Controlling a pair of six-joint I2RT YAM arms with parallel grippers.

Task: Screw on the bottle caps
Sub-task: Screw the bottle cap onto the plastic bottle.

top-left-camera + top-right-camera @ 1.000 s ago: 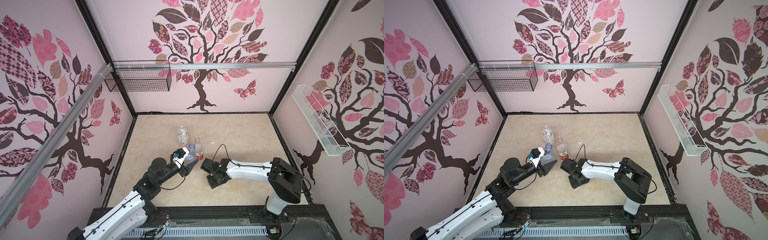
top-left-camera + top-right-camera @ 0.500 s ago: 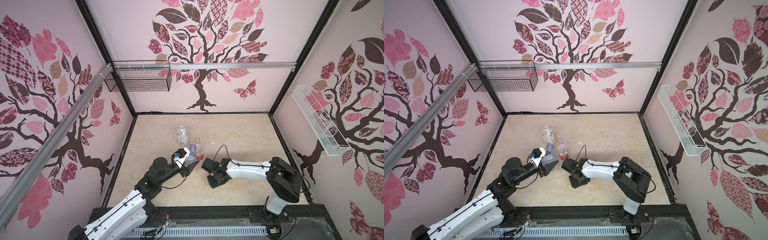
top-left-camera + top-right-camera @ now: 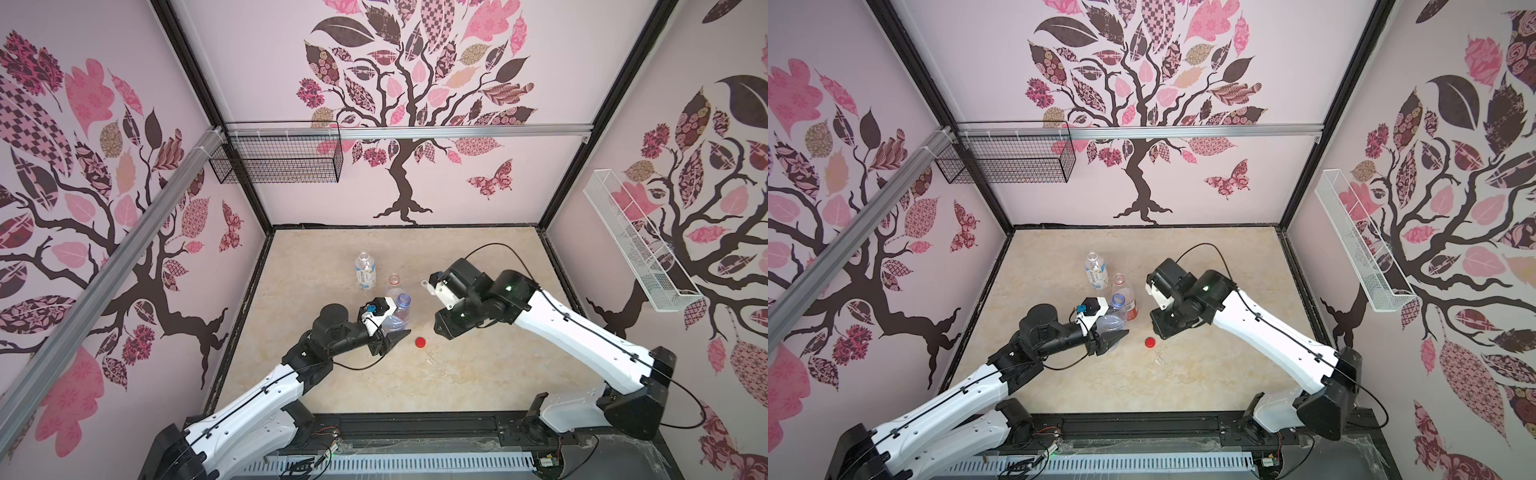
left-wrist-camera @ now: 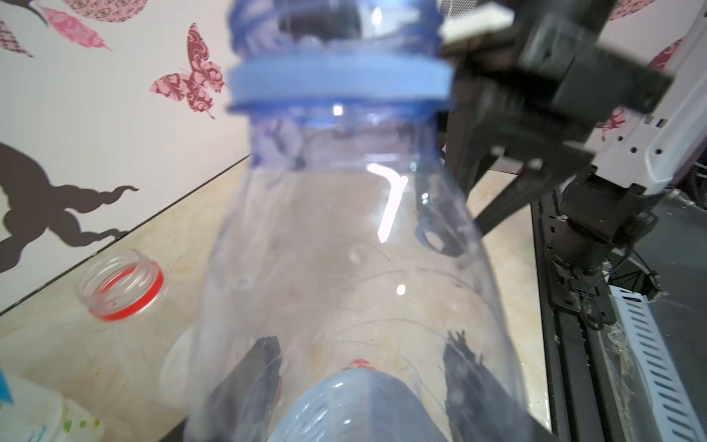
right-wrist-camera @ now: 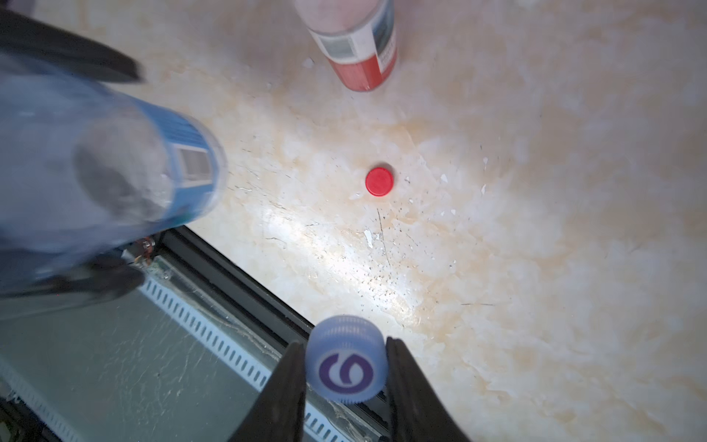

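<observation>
The right claw [image 5: 345,342] pinched the blue cap [image 5: 346,367] tight. The left claw [image 4: 361,336], half open, gripped the bluish bottle [image 4: 344,229]; the red cap [image 3: 421,341] lay loose on the table [image 3: 478,257].

Both top views look down from high above the front edge of the table [image 3: 316,249] toward the back wall [image 3: 457,199], far enough to hold the whole table, with the red cap [image 3: 421,341] [image 3: 1150,342] near mid-frame. The right wrist camera hangs close above the red cap [image 5: 379,182], looking steeply down, the blue cap [image 5: 346,363] nearest its lens. The left wrist camera sits tight against the bluish bottle [image 4: 344,248] beside the red cap, facing the right wall. All views share the red-labelled bottle [image 4: 122,283] behind the red cap.
</observation>
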